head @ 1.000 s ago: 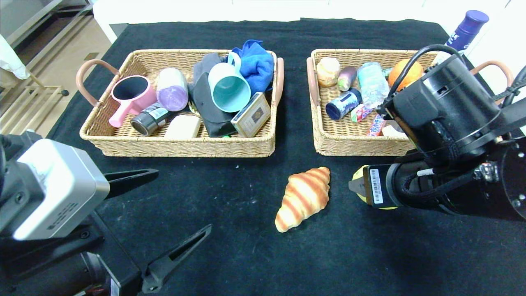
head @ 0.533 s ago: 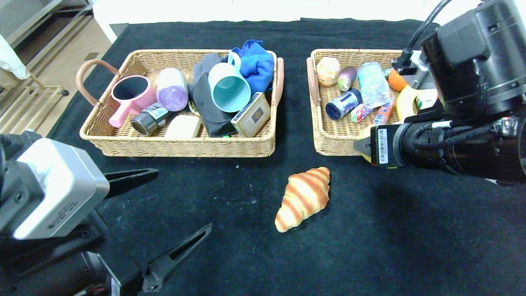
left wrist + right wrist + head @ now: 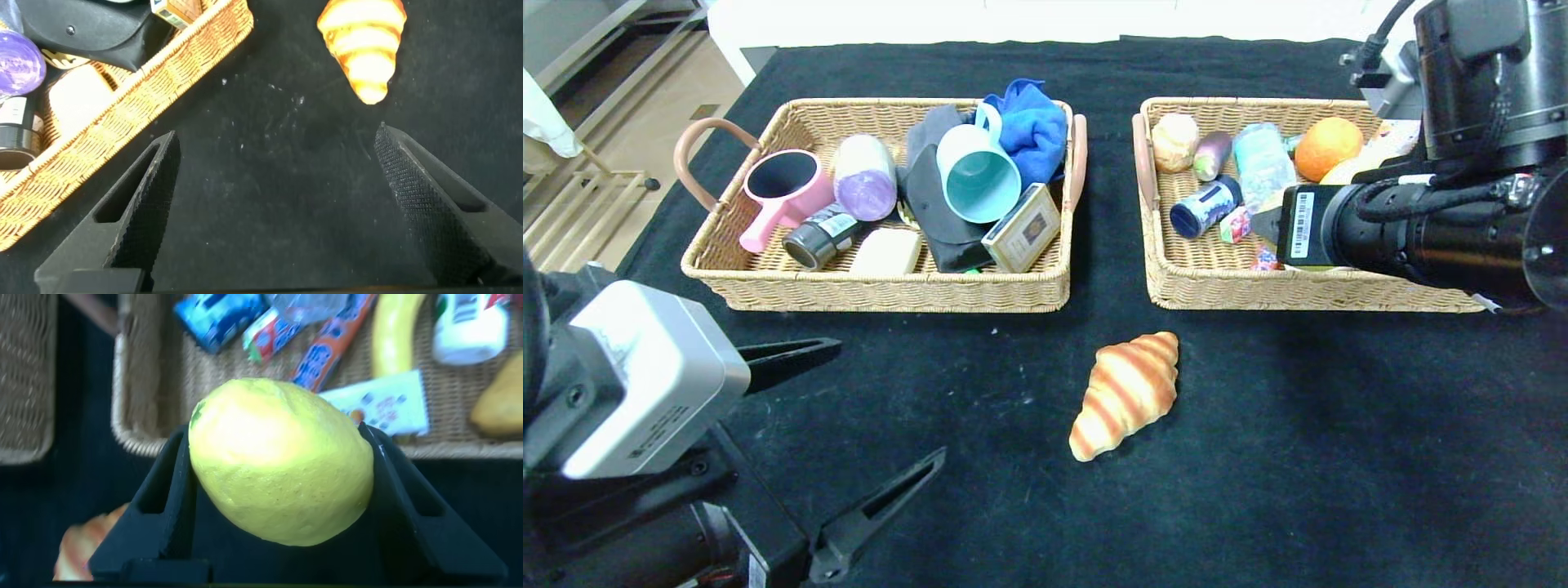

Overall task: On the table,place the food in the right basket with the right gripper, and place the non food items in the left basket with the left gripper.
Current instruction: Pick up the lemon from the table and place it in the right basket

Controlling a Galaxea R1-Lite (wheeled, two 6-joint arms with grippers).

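Observation:
My right gripper (image 3: 278, 437) is shut on the yellow lemon (image 3: 282, 461) and holds it above the front edge of the right basket (image 3: 1209, 290). In the head view the right gripper (image 3: 1262, 224) hides the lemon. The striped croissant (image 3: 1127, 392) lies on the black table in front of the baskets. The water bottle (image 3: 1262, 167) and the white carton (image 3: 384, 404) lie in the right basket. The purple roll (image 3: 864, 175), mug (image 3: 976, 175) and card box (image 3: 1023, 229) lie in the left basket (image 3: 890, 294). My left gripper (image 3: 889, 400) is open and empty, low at the front left.
The left basket also holds a pink mug (image 3: 783, 192), a blue cloth (image 3: 1033, 122) and a dark can (image 3: 818, 237). The right basket also holds an orange (image 3: 1327, 147), a banana (image 3: 396, 331) and snack packs. The table's left edge drops to the floor (image 3: 645, 122).
My right gripper has risen from the table beside the croissant and moved back over the right basket's front, carrying the lemon. The left arm has barely moved.

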